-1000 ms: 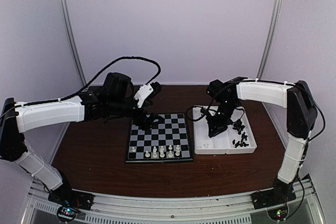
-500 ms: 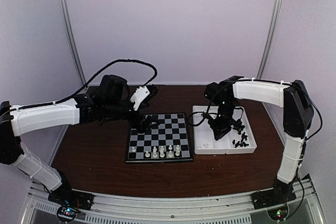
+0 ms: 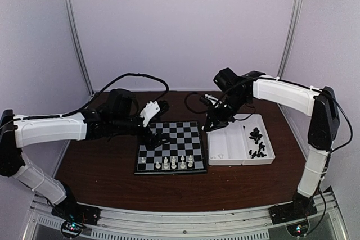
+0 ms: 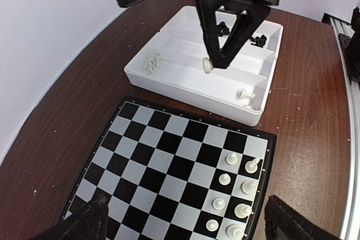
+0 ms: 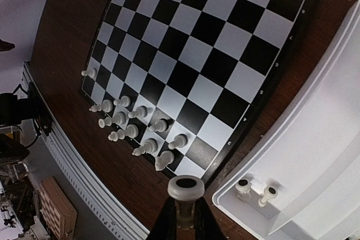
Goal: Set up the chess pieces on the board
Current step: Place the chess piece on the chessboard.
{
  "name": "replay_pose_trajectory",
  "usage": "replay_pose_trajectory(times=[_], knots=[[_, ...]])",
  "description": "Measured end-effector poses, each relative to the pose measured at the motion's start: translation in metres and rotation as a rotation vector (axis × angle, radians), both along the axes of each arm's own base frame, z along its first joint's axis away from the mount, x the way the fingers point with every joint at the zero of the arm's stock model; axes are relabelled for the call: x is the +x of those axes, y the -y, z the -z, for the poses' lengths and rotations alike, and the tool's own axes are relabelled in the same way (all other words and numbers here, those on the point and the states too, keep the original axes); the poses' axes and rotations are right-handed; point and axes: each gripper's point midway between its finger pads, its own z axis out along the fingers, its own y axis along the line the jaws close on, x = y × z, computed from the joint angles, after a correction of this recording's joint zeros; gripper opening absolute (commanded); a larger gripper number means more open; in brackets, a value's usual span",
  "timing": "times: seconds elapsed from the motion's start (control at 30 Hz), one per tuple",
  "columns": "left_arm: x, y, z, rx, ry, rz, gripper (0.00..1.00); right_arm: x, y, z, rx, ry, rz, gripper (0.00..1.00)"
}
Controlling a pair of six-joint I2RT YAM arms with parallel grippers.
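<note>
The right gripper (image 4: 216,63) is pinched narrowly on one white piece (image 5: 186,189), carried in the air over the side of the tray (image 4: 191,91) that faces the board (image 4: 163,161). A round end of the piece pokes out past the fingertips, and we cannot tell whether it is the head or the foot. We judge it to be very light, hard and smooth, so it will not crush, but it could twist or slip out of such a small hold. A grip on the narrow stem just under the head seems safest, keeping the foot free to land flat. It will probably tip easily once let go. The left gripper (image 3: 158,138) hangs wide open and empty over the far left part of the board. The standing white pieces (image 4: 242,211) crowd the near rows, touching or nearly so, and any square beside them leaves little room for the fingers. Spare white pieces (image 4: 151,64) lie in the tray's left compartment and black pieces (image 3: 256,141) in its right one. The tray wall, the other arm and its loose cable (image 3: 140,75) are what we would steer around.
</note>
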Motion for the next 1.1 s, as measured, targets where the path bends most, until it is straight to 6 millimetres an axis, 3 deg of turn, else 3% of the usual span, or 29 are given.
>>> replay_pose_trajectory(times=[0.13,0.23,0.37,0.47,0.77,1.1], knots=[[0.001,-0.002,-0.006,-0.006,0.021,-0.008,0.97,0.013,-0.033,-0.008,-0.003,0.031,-0.050,0.12],[0.002,-0.006,-0.015,-0.012,0.042,-0.026,0.97,0.015,-0.049,0.012,-0.077,0.031,-0.099,0.12],[0.002,-0.013,-0.025,-0.017,0.069,-0.054,0.97,-0.001,-0.046,0.052,-0.222,-0.032,-0.153,0.12],[0.002,-0.018,-0.028,-0.016,0.080,-0.069,0.97,-0.015,-0.038,0.070,-0.307,-0.070,-0.189,0.13],[0.001,-0.025,-0.019,0.012,0.072,-0.091,0.98,-0.022,-0.026,0.069,-0.396,-0.068,-0.222,0.13],[0.000,-0.030,-0.017,0.024,0.073,-0.105,0.98,-0.025,-0.015,0.102,-0.497,-0.132,-0.247,0.13]])
